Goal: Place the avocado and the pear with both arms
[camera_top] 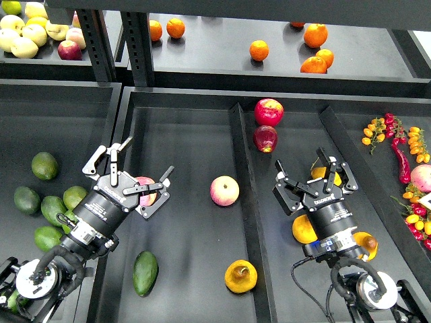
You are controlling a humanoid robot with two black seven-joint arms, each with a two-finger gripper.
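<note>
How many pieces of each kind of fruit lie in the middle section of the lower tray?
Avocado: 1
Pear: 1
Pink apples: 2 (the second is partly hidden behind the left claw)
Total: 4

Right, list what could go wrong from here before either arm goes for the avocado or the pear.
1. The left gripper hovers open over a pink peach, not the avocado nearer the front edge; closing now would likely grab the wrong fruit.
2. The pear lies left of the divider, while the right gripper is in the next bin, so it must clear that wall.
3. Yellow fruit sits under the right arm and could get nudged.
</note>
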